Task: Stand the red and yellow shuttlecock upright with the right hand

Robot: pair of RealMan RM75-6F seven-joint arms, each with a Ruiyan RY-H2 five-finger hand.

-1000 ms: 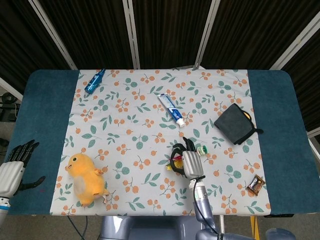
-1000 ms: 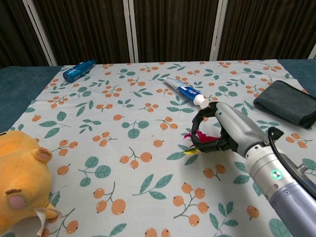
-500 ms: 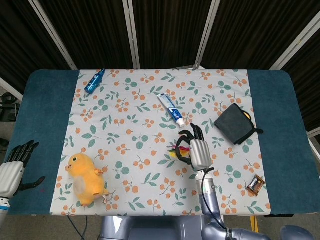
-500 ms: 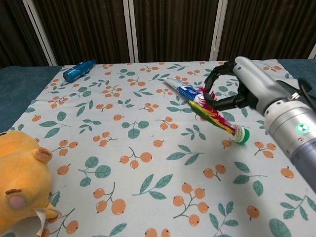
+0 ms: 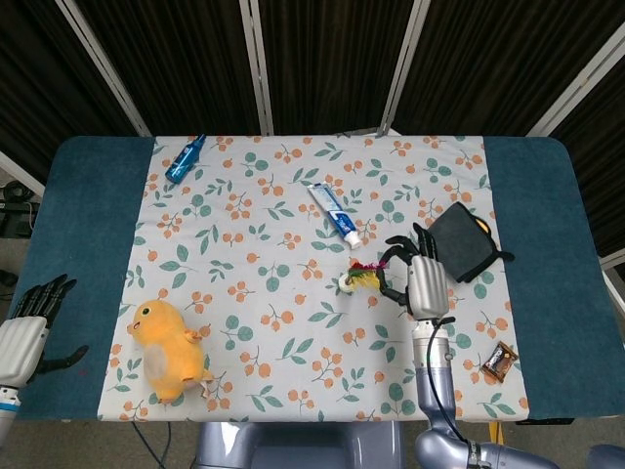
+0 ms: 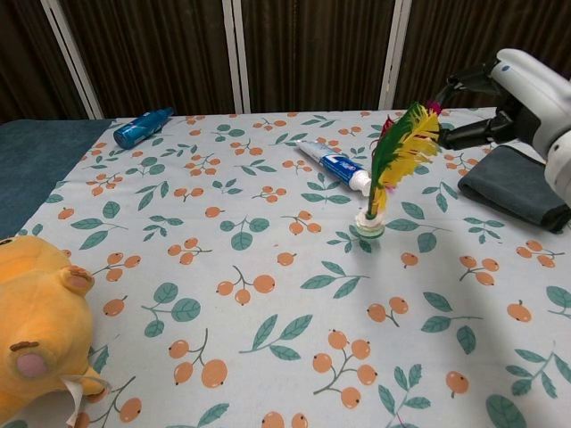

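The red and yellow shuttlecock (image 6: 393,163) hangs from my right hand's fingertips above the floral cloth, white and green base down, feathers up and leaning slightly right. From above it shows as a small tuft (image 5: 359,278). My right hand (image 6: 516,93) hovers to its right, raised above the table. Its fingertips pinch the feather tips. In the head view the right hand (image 5: 420,279) sits just right of the shuttlecock. My left hand (image 5: 25,322) hangs off the table's near left corner, fingers spread and empty.
A toothpaste tube (image 6: 335,167) lies just behind the shuttlecock. A dark pouch (image 6: 522,183) lies under and beside my right hand. A blue bottle (image 6: 143,127) is at the far left, a yellow plush duck (image 6: 40,321) near left, a wrapped candy (image 5: 499,362) near right.
My right hand lifted the lying shuttlecock, carried it back and right, and still holds it by the feather tips, base hanging down. The left hand stayed put.
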